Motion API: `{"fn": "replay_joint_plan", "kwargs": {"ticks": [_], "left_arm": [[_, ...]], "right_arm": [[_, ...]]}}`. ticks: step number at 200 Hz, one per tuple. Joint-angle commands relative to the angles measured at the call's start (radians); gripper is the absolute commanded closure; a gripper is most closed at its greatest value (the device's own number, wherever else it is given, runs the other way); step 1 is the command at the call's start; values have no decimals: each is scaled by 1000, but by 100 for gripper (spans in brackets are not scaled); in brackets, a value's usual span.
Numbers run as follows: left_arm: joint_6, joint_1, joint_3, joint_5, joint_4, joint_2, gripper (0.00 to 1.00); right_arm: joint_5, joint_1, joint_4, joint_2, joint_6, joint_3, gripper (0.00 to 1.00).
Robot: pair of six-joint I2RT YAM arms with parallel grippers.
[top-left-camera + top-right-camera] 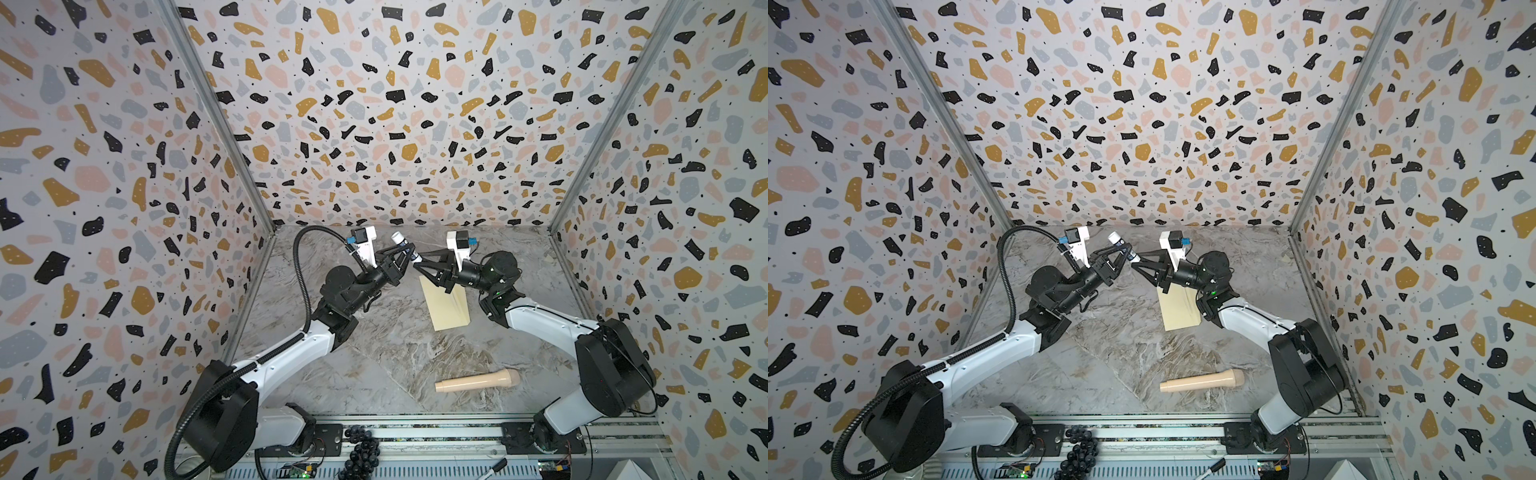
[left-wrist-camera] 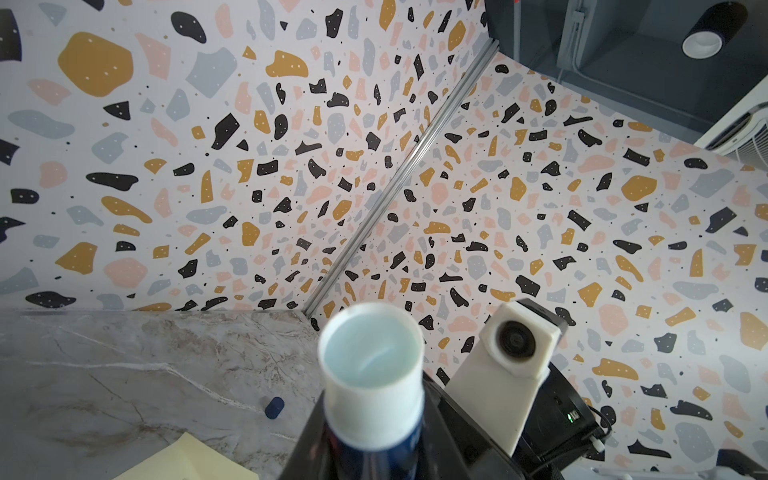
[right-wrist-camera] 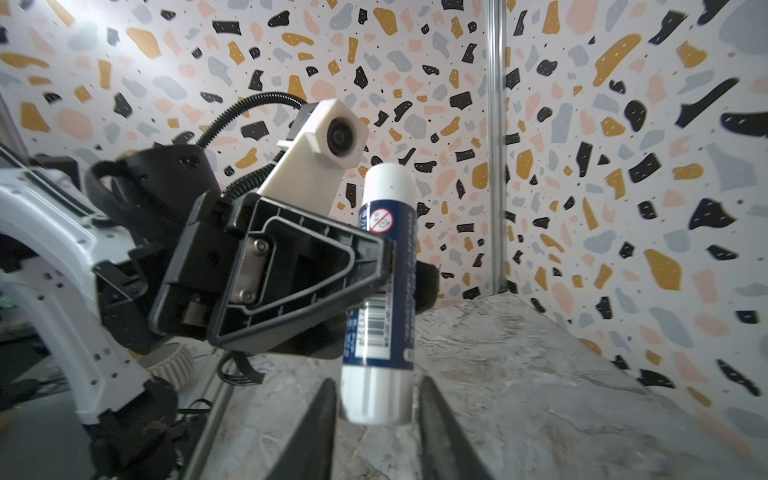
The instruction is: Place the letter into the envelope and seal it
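Observation:
The pale yellow envelope [image 1: 444, 309] [image 1: 1179, 311] lies on the marble table, its far end under my right gripper; one corner [image 2: 183, 457] shows in the left wrist view. The letter is not in view. My left gripper [image 1: 409, 251] [image 1: 1126, 249] [image 2: 374, 457] is shut on a blue-and-white glue stick [image 1: 398, 238] [image 1: 1115, 238] [image 2: 372, 365] [image 3: 386, 249], held tilted above the table. My right gripper [image 1: 417, 259] [image 1: 1136, 259] [image 3: 376, 399] is open, its fingers on either side of the stick's lower white end with small gaps.
A small blue cap [image 2: 274, 407] lies on the table near the back wall. A beige cylinder [image 1: 478, 381] [image 1: 1202, 381] lies near the front. Black beads [image 1: 361, 451] sit on the front rail. Patterned walls close three sides.

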Motion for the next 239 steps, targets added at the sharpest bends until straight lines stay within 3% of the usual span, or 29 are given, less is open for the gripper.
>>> {"fn": "replay_joint_plan", "kwargs": {"ticks": [1,27,44,69,184,239], "left_arm": [[-36,-9,55,-35,-10,-14,100],[-48,-9,63,-65,-35,-33,100],[-54,-9,67,-75,-43,-39,100],[-62,-9,72,-75,-50,-40,100],[-102,-9,74,-76,-48,-37,100],[-132,-9,73,-74,-47,-36,100]], "right_arm": [[255,65,-118,-111,-305,-40,41],[648,214,-122,-170,-700,-112,13],[786,277,-24,-171,-847,-162,8],[901,313,81,-159,-909,-188,7],[964,354,211,-81,-983,-180,16],[984,358,260,-48,-947,-162,34]]}}
